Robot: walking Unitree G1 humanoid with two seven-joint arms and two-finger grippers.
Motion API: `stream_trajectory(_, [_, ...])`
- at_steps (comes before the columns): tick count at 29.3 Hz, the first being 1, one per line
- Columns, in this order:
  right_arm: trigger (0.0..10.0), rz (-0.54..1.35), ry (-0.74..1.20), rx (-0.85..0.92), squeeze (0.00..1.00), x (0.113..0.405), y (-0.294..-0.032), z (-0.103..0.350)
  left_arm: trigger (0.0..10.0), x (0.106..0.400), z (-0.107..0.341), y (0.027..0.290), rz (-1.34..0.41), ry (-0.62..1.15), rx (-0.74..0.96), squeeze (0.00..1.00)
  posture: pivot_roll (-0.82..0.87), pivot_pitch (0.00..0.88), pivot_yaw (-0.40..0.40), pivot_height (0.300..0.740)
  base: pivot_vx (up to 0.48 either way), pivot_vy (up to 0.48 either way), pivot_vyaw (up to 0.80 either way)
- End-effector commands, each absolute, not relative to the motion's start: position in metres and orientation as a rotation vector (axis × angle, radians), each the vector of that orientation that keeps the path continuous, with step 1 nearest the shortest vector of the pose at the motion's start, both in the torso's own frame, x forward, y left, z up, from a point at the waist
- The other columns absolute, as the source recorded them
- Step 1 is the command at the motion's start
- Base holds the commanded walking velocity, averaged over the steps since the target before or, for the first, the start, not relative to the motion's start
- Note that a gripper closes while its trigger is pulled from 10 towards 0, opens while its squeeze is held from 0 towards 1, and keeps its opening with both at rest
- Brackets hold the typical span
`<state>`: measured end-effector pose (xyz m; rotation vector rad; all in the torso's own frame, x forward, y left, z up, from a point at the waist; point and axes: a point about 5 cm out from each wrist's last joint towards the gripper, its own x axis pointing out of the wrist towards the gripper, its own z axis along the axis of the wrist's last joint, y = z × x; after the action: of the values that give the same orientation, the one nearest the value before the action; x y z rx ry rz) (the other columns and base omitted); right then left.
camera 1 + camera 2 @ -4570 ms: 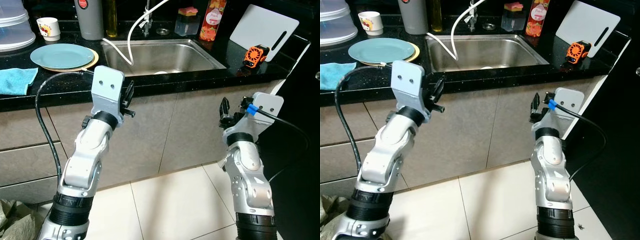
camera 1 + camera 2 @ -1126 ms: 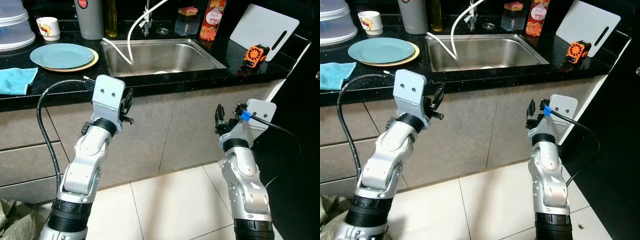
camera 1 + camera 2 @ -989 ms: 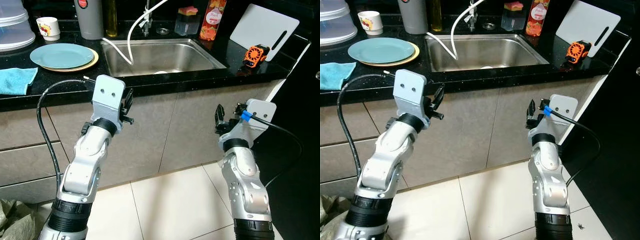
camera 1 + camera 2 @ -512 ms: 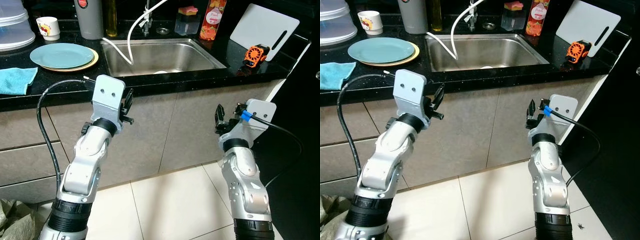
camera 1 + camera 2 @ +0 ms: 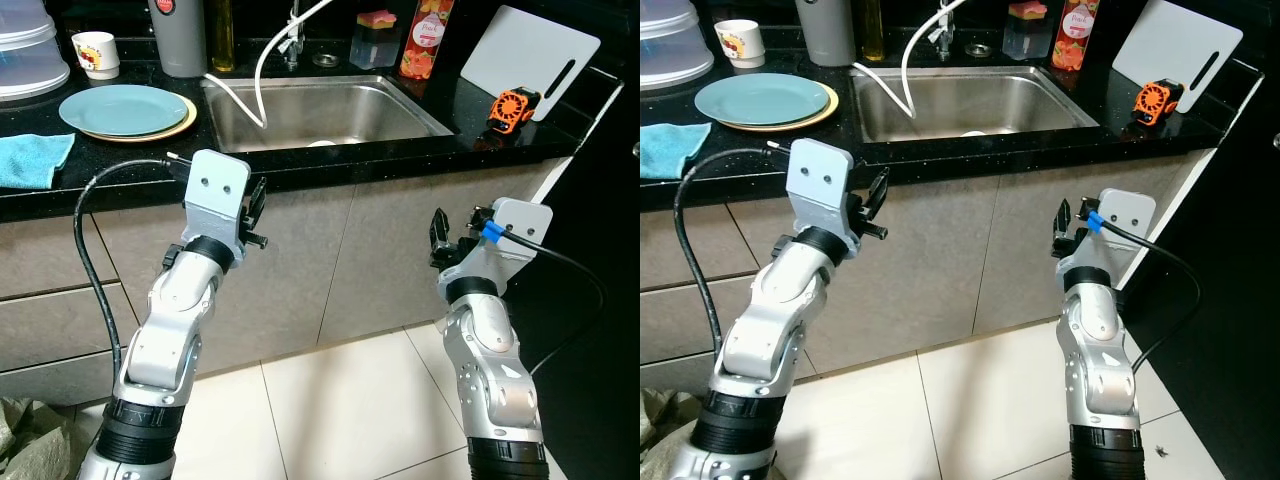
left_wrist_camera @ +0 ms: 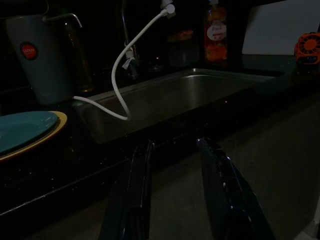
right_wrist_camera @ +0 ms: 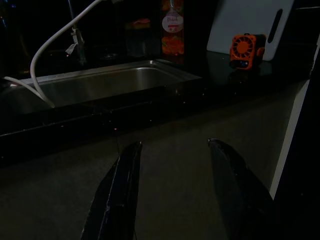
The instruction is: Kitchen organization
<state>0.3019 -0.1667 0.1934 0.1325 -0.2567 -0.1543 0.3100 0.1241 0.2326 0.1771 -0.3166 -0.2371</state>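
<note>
While the robot stands before the black counter [image 5: 400, 150], the left eye view shows the left gripper [image 5: 255, 205] raised just below the counter edge, in front of the grey cabinet front [image 5: 330, 260]. The right gripper [image 5: 440, 232] is lower, also before the cabinet and apart from it. On the counter lies a teal plate [image 5: 122, 109] on top of a yellow plate [image 5: 180, 127], with a blue cloth [image 5: 30, 160] near them at the robot's left. The steel sink [image 5: 320, 110] is in the middle, and a white hose [image 5: 262, 70] hangs into it.

From the right eye view, a white cup [image 5: 738, 40] stands behind the plates. An orange bottle [image 5: 1076, 35] stands behind the sink, and at the right a white cutting board [image 5: 1175, 45] leans, with a small orange fan [image 5: 1154, 102] before it.

Through the left wrist view, which is dark, the two black fingers [image 6: 137, 195] stand apart with nothing between them, pointing to the sink. A grey jug [image 6: 37, 57] is beside the teal plate.

Through the right wrist view, the fingers [image 7: 125, 190] are spread wide and hold nothing; they point to the counter edge under the sink.
</note>
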Motion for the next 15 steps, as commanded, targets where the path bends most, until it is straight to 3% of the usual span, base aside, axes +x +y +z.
stream_trajectory(1, [10.0,-0.160,-0.233,0.133,0.00,0.3016,-0.1683,0.1882,10.0,0.3085,0.2315,0.1211,-0.250,-0.317,0.186,0.00,0.19,0.042,-0.047,0.740,0.000,0.000,0.00])
stream_trajectory(15, [10.0,-0.155,-0.236,0.130,0.00,0.3031,-0.1681,0.1893,10.0,0.3085,0.2316,0.1204,-0.251,-0.321,0.186,0.00,0.19,0.033,-0.049,0.740,0.000,0.000,0.00])
